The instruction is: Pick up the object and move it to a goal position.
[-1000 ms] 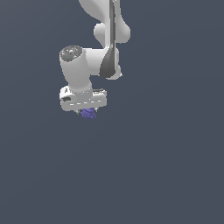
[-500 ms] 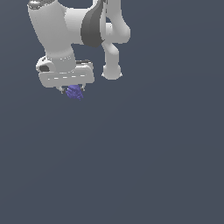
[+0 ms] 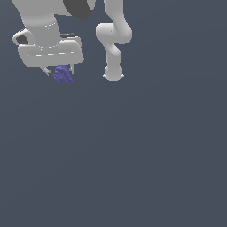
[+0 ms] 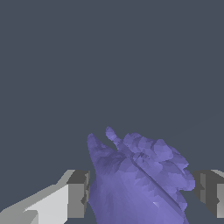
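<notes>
**Carry underway: arm w/ object moving up and toward exterior view's left**

The arm [image 3: 113, 40] is the biggest thing in shot: white links fill the top of the exterior view, wrist housing sitting at upper left. Vs 1 s ago it now looks much larger and has shifted toward the exterior view's left and upward; same trend at 0.5 s ago, so the move is continuous, prob. toward the camera too.

Below the housing hangs the gripper [image 3: 60, 71], only the finger ends showing.

Smallest: the object [image 3: 62, 74], purple-blue, jagged, lumpy. It's tucked between the fingers just under the hand, same spot relative to the gripper as in both earlier shots, so no slip. Wrist view confirms: object [image 4: 138, 177] fills the gap, grey pads [image 4: 78, 192] on either side. Jaws closed on it, though one pad's contact isn't clear.

My read: pick is done, transport phase on. No goal marker visible, so remaining distance can't be judged.
</notes>
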You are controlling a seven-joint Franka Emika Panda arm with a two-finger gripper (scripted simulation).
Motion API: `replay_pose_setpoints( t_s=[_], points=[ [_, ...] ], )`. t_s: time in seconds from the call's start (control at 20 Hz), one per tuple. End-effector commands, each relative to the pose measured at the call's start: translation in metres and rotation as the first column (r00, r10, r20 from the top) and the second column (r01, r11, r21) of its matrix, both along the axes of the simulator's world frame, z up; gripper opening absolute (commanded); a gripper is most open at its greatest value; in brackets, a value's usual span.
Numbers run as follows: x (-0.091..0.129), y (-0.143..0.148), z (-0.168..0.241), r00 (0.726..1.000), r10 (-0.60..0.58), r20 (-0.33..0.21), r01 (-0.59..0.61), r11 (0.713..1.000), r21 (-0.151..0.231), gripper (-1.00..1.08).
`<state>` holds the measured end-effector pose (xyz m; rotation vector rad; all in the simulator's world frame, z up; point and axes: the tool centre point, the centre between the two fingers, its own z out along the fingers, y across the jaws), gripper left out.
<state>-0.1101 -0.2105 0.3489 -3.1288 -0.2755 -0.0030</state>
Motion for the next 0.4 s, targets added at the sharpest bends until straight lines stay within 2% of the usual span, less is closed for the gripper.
replay_pose_setpoints(
  t_s=[0.0,0.35],
  points=[
    [-0.003,-0.005,0.012,1.000,0.001,-0.002,-0.001,1.000,0.000,-1.00],
    [-0.006,-0.012,0.025,1.000,0.001,-0.002,-0.001,1.000,-0.001,-1.00]
  ],
)
